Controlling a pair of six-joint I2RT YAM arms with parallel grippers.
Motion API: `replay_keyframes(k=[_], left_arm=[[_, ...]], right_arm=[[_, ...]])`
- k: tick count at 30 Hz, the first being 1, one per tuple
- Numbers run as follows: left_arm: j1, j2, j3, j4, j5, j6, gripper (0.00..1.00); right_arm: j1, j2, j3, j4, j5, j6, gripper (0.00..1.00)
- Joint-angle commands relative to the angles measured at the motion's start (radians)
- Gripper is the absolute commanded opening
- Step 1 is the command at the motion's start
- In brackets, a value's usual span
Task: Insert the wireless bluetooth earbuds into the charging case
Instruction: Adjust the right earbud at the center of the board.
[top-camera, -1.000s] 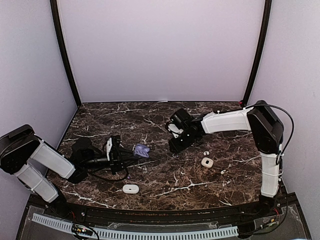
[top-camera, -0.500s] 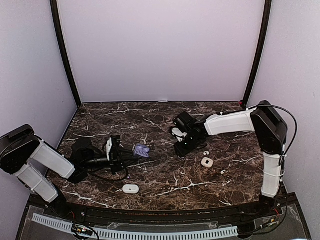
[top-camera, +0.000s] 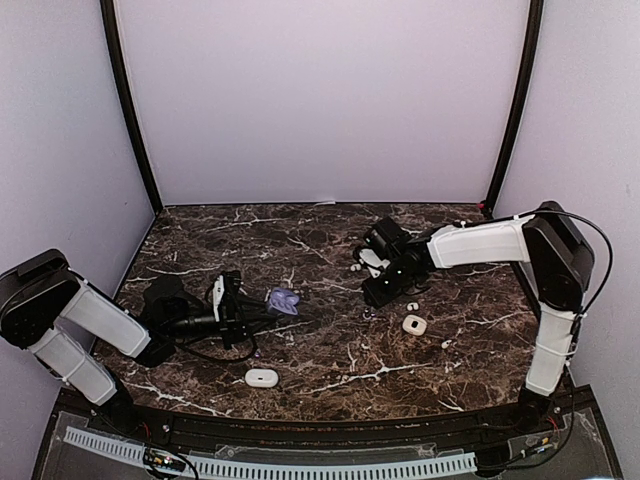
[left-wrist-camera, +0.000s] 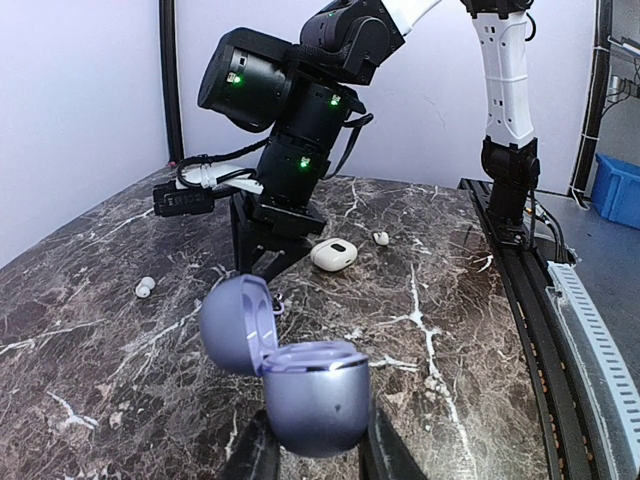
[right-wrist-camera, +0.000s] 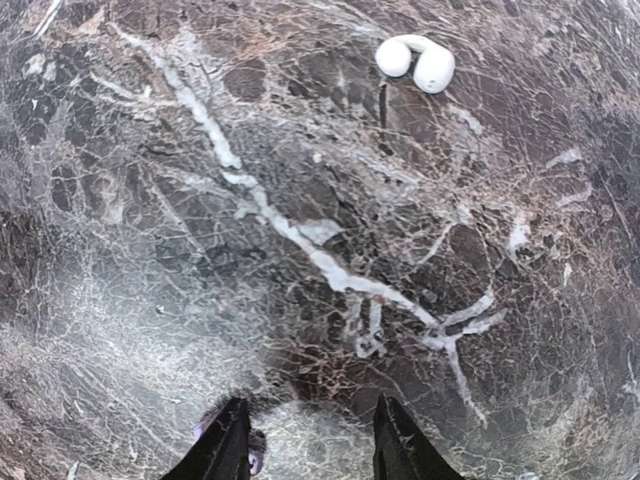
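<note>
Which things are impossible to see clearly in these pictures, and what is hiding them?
1. Inside of the lavender case: left wrist view, its own front wall hides the wells; top view, too small.
2. The lavender bit beside the right gripper: right wrist view, one jaw and the bottom edge cut it off.
3. The white earbuds: top view, too small for shape.

A dark marble table (top-camera: 330, 230): one white case (top-camera: 261, 377) lies near the front edge, another white case (top-camera: 414, 324) toward the right edge, with tiny white earbuds (top-camera: 446, 344) beside it.
</note>
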Motion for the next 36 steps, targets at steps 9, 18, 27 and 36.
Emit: replay_keyframes(k=[9, 18, 27, 36], left_arm=[[-0.004, -0.026, 0.000, 0.007, 0.007, 0.009, 0.22], [-0.003, -0.020, 0.002, 0.006, 0.007, 0.009, 0.22], [-0.003, -0.016, 0.004, 0.007, 0.011, 0.006, 0.22], [-0.003, -0.025, 0.002, 0.005, 0.013, 0.004, 0.22]], right_arm=[[-0.017, -0.046, -0.022, 0.012, -0.023, -0.016, 0.40], [-0.011, -0.076, -0.054, 0.027, -0.158, -0.060, 0.44], [0.063, -0.097, -0.045, -0.016, -0.149, -0.026, 0.37], [0.070, -0.044, -0.017, -0.036, -0.174, 0.007, 0.32]])
